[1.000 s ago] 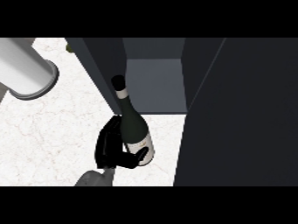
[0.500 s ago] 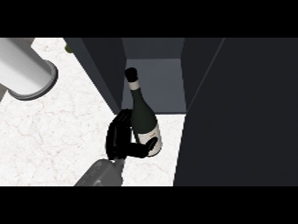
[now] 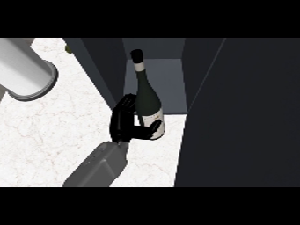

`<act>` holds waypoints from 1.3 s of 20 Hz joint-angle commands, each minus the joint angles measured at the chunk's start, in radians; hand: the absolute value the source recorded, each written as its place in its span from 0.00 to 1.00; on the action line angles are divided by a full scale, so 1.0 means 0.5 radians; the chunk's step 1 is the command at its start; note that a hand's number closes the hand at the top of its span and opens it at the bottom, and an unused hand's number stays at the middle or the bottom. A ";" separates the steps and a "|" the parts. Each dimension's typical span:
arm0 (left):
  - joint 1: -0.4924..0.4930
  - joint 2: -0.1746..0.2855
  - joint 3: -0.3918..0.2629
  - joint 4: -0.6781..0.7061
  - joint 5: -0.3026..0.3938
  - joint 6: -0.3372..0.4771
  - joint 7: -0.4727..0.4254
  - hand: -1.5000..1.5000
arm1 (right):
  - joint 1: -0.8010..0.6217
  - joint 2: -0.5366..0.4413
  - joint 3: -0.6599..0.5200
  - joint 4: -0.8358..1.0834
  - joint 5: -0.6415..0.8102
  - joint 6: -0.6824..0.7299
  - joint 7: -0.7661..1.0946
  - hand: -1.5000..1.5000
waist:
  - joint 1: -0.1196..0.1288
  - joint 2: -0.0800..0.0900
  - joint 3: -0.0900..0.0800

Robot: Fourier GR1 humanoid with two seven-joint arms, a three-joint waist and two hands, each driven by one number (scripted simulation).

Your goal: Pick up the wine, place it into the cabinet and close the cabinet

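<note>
Wine [image 3: 144, 96] stands tall at the mouth of the cabinet [image 3: 103, 72]. Its bottom part is just at the front lip and not all the way in, I think. It is dark glass with a pale label [image 3: 150, 117].

Glass like this is hard, heavy and slippery, and it can break on a bump. So I would hold it low on the fat part, never by the thin neck [image 3: 139, 72]. My left hand [image 3: 120, 126] does just that. It sits at the wine's 9 o'clock, fingers [image 3: 124, 105] curled round the back and thumb [image 3: 154, 128] across the label.

The cabinet's inside lies at 12 o'clock. Its dark door [image 3: 256, 114] hangs open at 3 o'clock. A big white tube [image 3: 16, 66] shows at 10 o'clock, well apart, above the white table [image 3: 42, 140]. I see no right hand.
</note>
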 commanded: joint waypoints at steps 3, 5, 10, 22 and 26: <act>-0.266 0.000 0.087 0.290 0.153 -0.049 0.022 1.00 | -0.009 -0.034 -0.084 0.069 -0.110 0.064 -0.097 0.00 | -0.008 0.003 0.000; -0.397 0.000 0.117 0.283 0.202 0.015 0.117 1.00 | 0.059 -0.008 -0.074 0.043 -0.078 0.027 -0.078 0.00 | -0.011 0.002 0.001; -0.391 0.000 0.100 0.398 0.250 -0.025 -0.078 1.00 | 0.090 -0.077 -0.155 0.013 -0.168 0.122 -0.146 0.00 | -0.011 0.002 0.001; -0.934 0.000 0.301 0.960 0.305 -0.131 0.074 1.00 | -0.065 -0.061 -0.177 0.042 -0.212 0.041 -0.030 0.00 | -0.049 0.021 -0.001; -1.077 0.000 0.262 0.979 0.356 -0.035 0.196 1.00 | 0.113 -0.003 0.017 0.033 -0.051 0.099 -0.166 0.00 | -0.081 0.024 -0.001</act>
